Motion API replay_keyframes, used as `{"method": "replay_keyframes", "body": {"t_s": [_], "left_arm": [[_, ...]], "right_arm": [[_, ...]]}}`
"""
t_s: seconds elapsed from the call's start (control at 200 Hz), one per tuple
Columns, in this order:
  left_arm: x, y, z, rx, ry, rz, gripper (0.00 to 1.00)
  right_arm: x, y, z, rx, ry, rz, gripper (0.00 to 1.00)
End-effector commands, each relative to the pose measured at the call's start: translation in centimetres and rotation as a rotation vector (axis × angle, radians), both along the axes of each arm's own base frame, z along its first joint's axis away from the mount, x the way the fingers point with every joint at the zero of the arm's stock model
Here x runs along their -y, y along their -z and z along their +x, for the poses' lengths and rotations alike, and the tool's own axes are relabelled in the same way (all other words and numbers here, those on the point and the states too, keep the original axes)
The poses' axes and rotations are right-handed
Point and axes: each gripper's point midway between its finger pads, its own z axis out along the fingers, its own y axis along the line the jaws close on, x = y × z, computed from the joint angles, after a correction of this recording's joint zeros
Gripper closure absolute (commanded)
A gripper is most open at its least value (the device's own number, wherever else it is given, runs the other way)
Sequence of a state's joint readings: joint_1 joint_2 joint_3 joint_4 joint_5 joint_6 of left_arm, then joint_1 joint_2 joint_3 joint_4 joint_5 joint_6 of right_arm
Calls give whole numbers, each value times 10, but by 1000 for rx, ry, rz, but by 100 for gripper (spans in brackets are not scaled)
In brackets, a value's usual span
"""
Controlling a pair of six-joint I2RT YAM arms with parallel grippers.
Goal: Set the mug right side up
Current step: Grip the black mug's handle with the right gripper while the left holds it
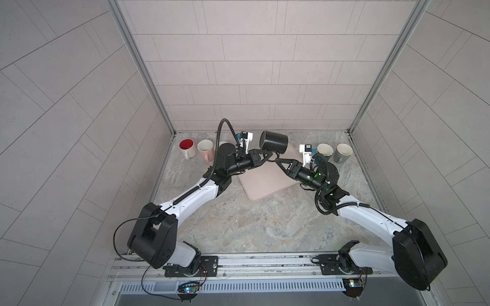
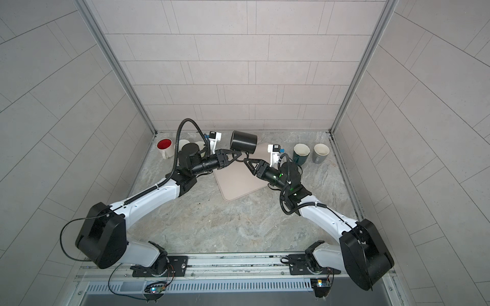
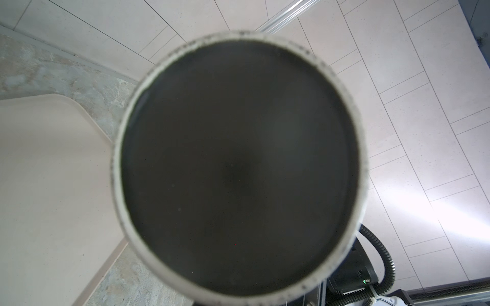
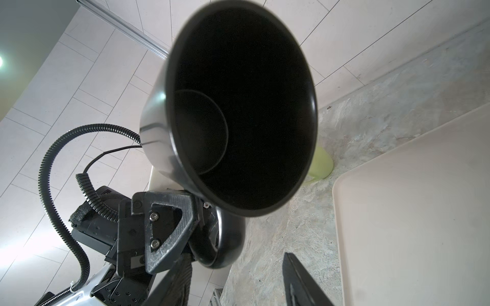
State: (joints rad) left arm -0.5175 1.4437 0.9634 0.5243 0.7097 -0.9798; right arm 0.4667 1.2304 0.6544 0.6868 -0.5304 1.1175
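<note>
Glossy black ceramic mug (image 1: 274, 142) sideways above beige plastic tray (image 1: 262, 182), handle (image 4: 233, 238) clamped by left gripper (image 1: 269, 155), likely for the flip; right gripper (image 1: 278, 160) close by, jaws parted, empty.

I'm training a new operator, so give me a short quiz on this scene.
1. True or false: the black mug stands upright on the tray.
2. Which gripper holds the black mug? A) left gripper B) right C) neither
3. How many mugs stand to the right of the tray in both top views?
Key: 1 false, it is held on its side, off the tray. 2 A. 3 two: the teal mug and the grey mug.
</note>
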Motion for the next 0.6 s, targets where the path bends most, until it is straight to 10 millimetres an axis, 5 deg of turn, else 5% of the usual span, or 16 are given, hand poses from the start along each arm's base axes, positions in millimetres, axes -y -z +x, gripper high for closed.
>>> {"method": "replay_keyframes", "body": {"t_s": [0.0, 0.195, 0.595], "left_arm": [[-2, -56, -18, 188, 46, -104, 100], [2, -54, -24, 181, 76, -98, 100], [7, -52, -29, 177, 121, -93, 100]], "right_arm": [[0, -22, -3, 42, -2, 30, 45], [-3, -29, -4, 57, -21, 36, 57], [-5, -33, -3, 65, -26, 45, 63]]}}
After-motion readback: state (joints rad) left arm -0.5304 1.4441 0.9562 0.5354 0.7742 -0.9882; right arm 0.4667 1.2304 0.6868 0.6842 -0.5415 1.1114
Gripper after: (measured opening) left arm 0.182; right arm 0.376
